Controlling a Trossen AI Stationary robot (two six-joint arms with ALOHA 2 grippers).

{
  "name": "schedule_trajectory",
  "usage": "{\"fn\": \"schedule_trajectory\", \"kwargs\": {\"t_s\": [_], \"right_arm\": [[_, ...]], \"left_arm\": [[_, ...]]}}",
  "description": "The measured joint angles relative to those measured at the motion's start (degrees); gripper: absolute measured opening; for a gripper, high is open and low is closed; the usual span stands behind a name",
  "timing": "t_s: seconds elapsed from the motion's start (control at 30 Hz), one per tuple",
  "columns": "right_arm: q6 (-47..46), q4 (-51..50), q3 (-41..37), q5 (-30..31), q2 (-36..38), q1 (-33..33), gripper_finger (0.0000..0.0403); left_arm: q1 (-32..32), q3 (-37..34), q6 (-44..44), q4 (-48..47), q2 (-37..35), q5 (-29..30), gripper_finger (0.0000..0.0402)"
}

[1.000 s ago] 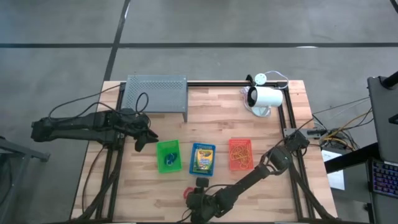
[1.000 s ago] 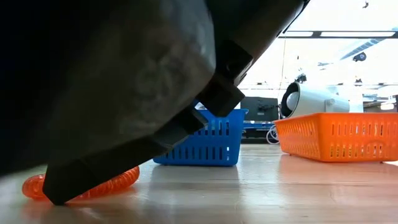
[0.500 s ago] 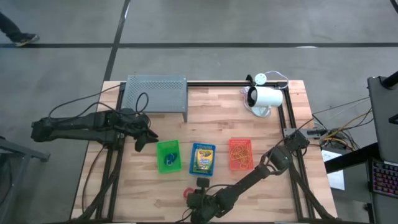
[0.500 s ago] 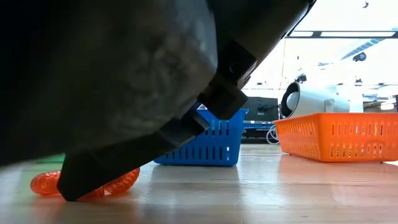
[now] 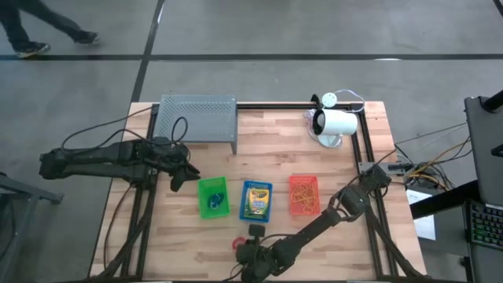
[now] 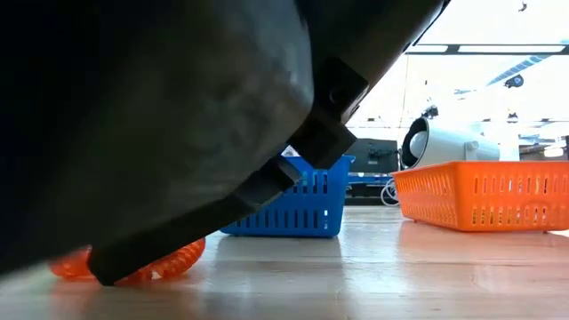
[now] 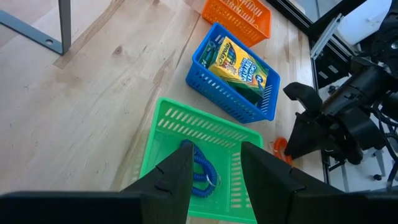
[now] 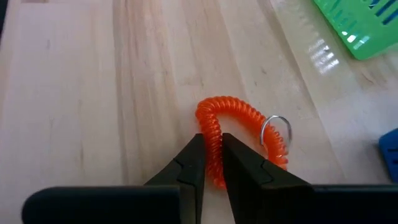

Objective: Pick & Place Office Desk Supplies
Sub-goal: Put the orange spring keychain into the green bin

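An orange coiled elastic loop [image 8: 242, 118] with a small metal ring [image 8: 275, 132] lies on the wooden table near its front edge [image 5: 235, 244]. My right gripper [image 8: 211, 138] is shut on it, low over the table [image 5: 240, 247]. My left gripper [image 7: 214, 152] hovers open by the table's left side [image 5: 187, 171], beside a green tray [image 5: 211, 197] that holds a blue coiled loop [image 7: 202, 171]. A crayon box [image 5: 255, 201] lies in the blue tray [image 7: 205, 65]. Thin orange rubber bands [image 5: 303, 194] lie in the orange tray. My right gripper pinches one stretch of the orange coil [image 8: 211, 127] between its two fingers [image 8: 189, 158], at one side of the loop. The fingers slant down onto it and lie across that stretch of coil. The loop rests on the table [image 6: 169, 260], bent into an arch beyond the fingertips.
A grey perforated metal rack [image 5: 196, 119] stands at the back left and a white cylindrical device [image 5: 336, 123] at the back right. The three trays sit in a row across the table's middle. Bare wood shows to either side of the coil along the front edge.
In the low view, my right gripper's visible finger has closed against the orange coil. The coil's outer end has been drawn in with it. The rest of the coil stays on the table.
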State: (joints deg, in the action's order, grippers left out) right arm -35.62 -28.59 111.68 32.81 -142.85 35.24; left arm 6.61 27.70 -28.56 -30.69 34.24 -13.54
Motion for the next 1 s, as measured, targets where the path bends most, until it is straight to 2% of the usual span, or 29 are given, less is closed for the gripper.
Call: {"fn": "schedule_trajectory", "kwargs": {"t_s": [0.53, 0.8, 1.0], "right_arm": [[2.56, -1.32, 2.88, 5.43, -0.02, 0.87, 0.0043], [8.91, -1.91, 7.1, 12.54, -0.02, 1.93, 0.0043], [9.49, -2.96, 10.96, 17.95, -0.02, 1.99, 0.0043]], "left_arm": [[-0.01, 0.0, 0.0, 0.0, 0.0, 0.01, 0.0138], [0.0, 0.0, 0.0, 0.0, 0.02, 0.0, 0.0138], [0.0, 0.0, 0.0, 0.0, 0.02, 0.02, 0.0138]]}}
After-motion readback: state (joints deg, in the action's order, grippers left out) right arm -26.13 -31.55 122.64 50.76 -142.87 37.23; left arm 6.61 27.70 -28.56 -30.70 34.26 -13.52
